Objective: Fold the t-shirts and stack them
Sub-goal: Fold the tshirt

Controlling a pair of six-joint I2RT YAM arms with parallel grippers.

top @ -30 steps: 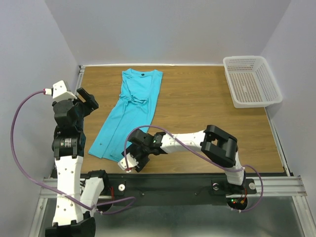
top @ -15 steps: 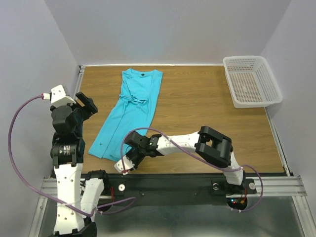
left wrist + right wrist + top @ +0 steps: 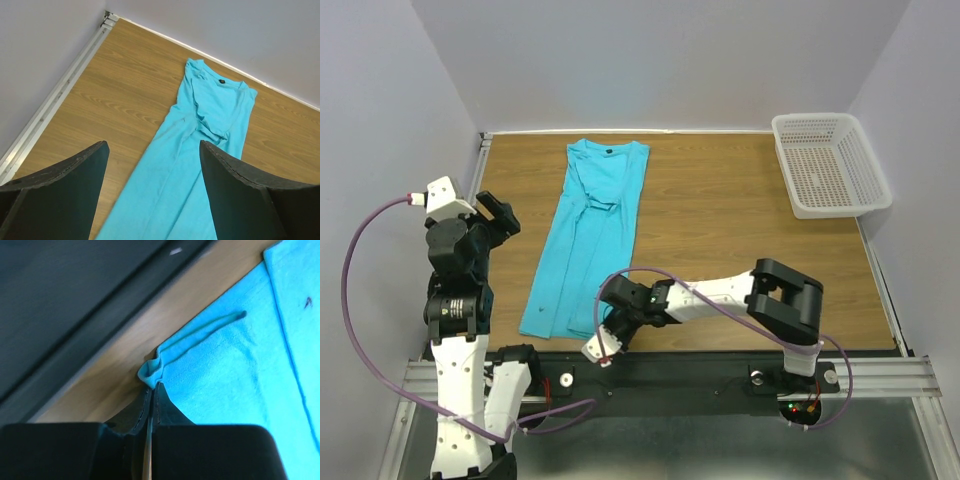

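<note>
We see one bright turquoise short-sleeved cloth t-shirt (image 3: 590, 235) lying long and flat on the brown wooden surface (image 3: 720, 220). Its collar is at the far end and its hem is near the arms. The sides look folded in already, so it makes a narrow strip. We think it has yet to be folded end to end, and nothing is stacked.

The right gripper (image 3: 151, 387) is closed tight on the near right corner of the hem. There the thin cloth bunches into a little wrinkle. The left gripper (image 3: 152, 147) is wide open in the air and holds nothing.

The cloth looks soft and floppy, with creases near the middle. The white plastic mesh basket (image 3: 830, 165) sits well apart, at the far right corner.
</note>
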